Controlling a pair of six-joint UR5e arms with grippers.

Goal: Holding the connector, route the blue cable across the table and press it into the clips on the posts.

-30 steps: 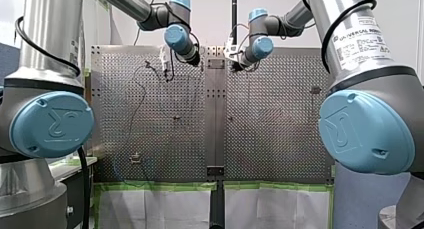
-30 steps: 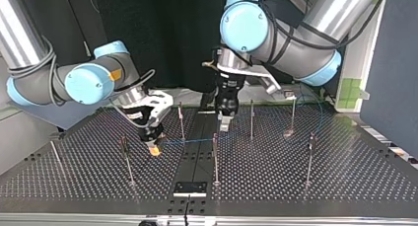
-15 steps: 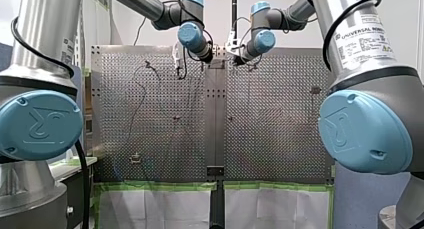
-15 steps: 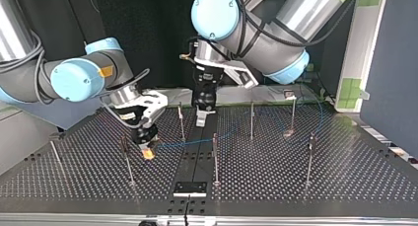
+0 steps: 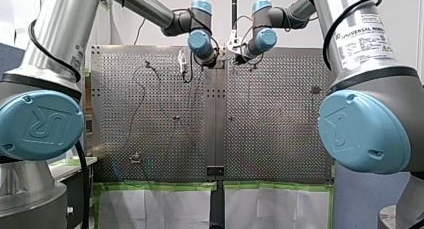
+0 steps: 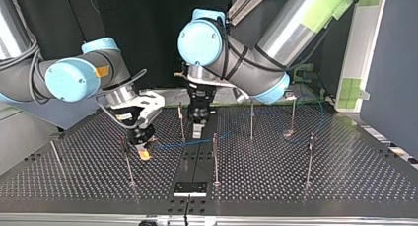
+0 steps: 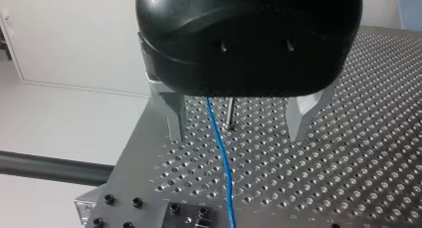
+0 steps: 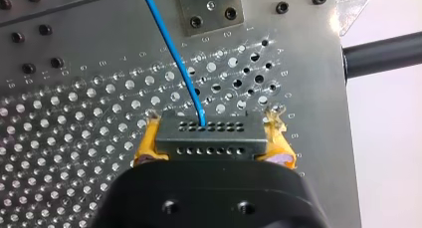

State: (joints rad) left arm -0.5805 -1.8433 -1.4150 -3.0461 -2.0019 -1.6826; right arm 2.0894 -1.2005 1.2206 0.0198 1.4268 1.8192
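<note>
My right fingers (image 8: 147, 144) — yellow-padded — are clamped on the connector (image 8: 209, 136), and the blue cable (image 8: 171, 54) leaves it across the perforated surface (image 8: 59, 153). My left fingers (image 7: 175, 116) stand spread above that surface — the cable runs between them, touching neither.

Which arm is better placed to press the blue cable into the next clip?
Left. My left hand is open astride the blue cable, with a post ahead; my right hand is shut on the connector.

My perforated metal bench (image 8: 59, 153) looks dull, brushed; the thin blue cable (image 8: 171, 54) smooth, glossy plastic; the grey rectangular connector (image 8: 209, 138) matt.
</note>
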